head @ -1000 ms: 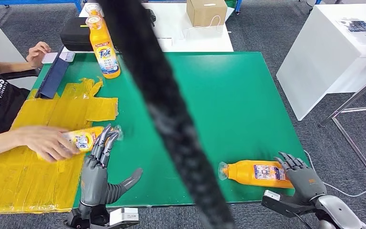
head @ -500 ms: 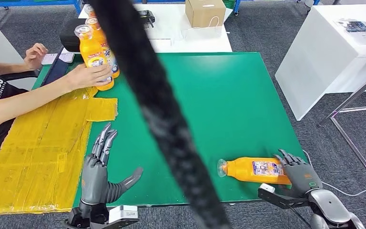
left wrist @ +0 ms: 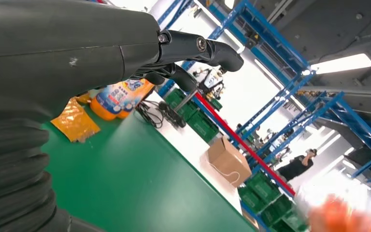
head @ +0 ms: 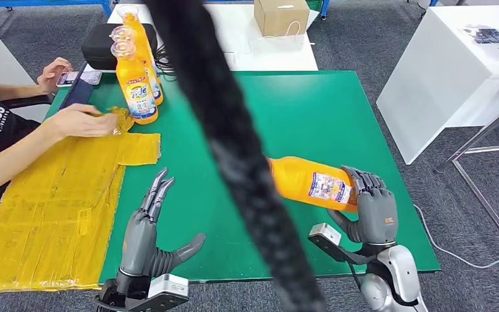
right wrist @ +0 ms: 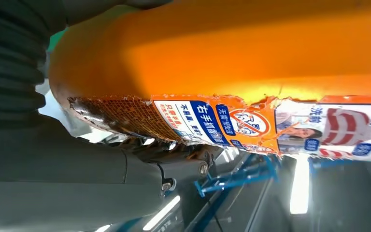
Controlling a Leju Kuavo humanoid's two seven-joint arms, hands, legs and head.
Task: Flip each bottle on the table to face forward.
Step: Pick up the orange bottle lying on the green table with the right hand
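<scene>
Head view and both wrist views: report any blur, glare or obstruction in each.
Head view: a blurred black cable crosses diagonally, hiding the neck of the orange bottle held by the right hand; the table is evenly lit. Left wrist view: blown-out bright background, an orange smear in one corner. Right wrist view: the bottle is very close, label legible, soft sheen.

Green table [head: 312, 123] with yellow sheets [head: 52, 195] and three upright bottles [head: 134, 84].
</scene>
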